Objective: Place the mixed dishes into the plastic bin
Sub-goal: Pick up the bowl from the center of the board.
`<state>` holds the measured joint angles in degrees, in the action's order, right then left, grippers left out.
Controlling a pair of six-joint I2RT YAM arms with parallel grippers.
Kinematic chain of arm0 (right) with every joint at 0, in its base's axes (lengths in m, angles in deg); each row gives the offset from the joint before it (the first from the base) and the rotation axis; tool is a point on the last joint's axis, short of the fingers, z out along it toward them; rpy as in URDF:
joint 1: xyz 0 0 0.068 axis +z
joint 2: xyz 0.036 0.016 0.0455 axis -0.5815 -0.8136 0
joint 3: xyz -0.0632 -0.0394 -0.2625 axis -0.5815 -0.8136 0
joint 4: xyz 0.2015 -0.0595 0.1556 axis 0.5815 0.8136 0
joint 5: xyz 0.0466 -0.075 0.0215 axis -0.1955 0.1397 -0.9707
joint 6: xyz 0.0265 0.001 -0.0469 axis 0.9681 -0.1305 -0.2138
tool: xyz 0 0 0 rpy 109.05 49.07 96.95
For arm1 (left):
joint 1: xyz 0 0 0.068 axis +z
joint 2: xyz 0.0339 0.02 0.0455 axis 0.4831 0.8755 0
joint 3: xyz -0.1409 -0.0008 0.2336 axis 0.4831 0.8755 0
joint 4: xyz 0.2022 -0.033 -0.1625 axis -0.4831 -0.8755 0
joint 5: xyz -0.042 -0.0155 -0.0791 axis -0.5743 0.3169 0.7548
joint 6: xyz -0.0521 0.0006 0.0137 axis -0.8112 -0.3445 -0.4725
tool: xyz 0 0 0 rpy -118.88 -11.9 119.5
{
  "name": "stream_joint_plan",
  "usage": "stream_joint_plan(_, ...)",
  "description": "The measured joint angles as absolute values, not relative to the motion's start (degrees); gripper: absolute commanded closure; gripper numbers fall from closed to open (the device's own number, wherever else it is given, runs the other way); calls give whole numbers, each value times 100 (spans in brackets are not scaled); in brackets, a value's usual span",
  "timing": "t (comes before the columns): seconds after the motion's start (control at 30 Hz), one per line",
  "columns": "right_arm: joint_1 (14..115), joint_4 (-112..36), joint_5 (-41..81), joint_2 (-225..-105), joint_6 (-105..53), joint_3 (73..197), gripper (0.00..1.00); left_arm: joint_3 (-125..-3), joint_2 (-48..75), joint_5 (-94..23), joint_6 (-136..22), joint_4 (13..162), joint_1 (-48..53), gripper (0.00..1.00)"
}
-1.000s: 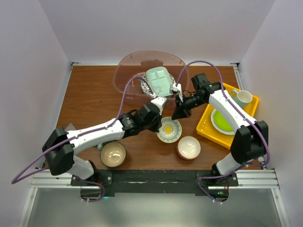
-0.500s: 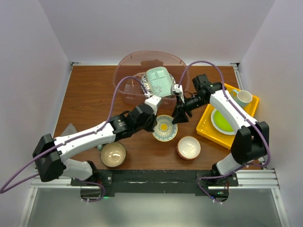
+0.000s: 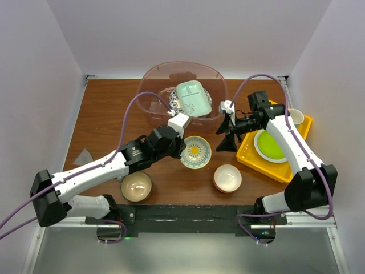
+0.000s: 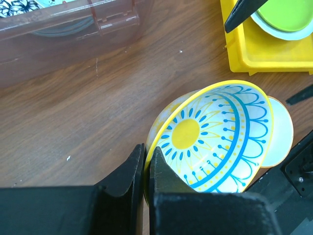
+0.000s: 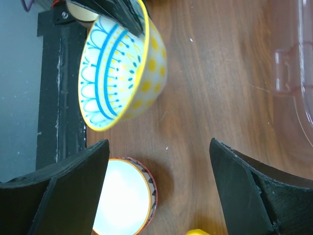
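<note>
Left fingers [image 4: 152,164] pinch the rim of one tilted patterned bowl [image 4: 215,137], at 6 o'clock from the plastic bin [image 3: 147,94]. Right fingers [image 3: 226,136] are spread wide at the bowl's 3 o'clock. Two more bowls sit on the desk [image 3: 108,120]: tan bowl [image 3: 136,186] at 7 o'clock, white bowl [image 3: 227,177] at 5. One mint dish [image 3: 191,98] lies in the bin.

A dark brown wood-grain table [image 3: 108,114] stood closed in by three plain, pale lavender-white walls: a back wall [image 3: 188,28], a left wall [image 3: 34,85] and a right wall [image 3: 336,68]. Along its near edge ran a black metal base plate [image 3: 188,212] on silver aluminium rails [image 3: 311,216]. A dull grey surface [image 3: 182,254] lay below them. The light was soft and even.
</note>
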<state>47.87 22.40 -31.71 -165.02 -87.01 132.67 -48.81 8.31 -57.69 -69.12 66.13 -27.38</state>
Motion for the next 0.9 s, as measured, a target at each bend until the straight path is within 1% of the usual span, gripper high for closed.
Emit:
stream_joint_plan(0.4,4077,2194,-3554,-16107,-8870,12893,10,-4849,232,-5835,-6652,6597,-2616,100)
stream_joint_plan(0.9,3889,2050,-3687,-16057,-8896,12659,9,-4938,9,-5590,-6372,6565,-2089,100)
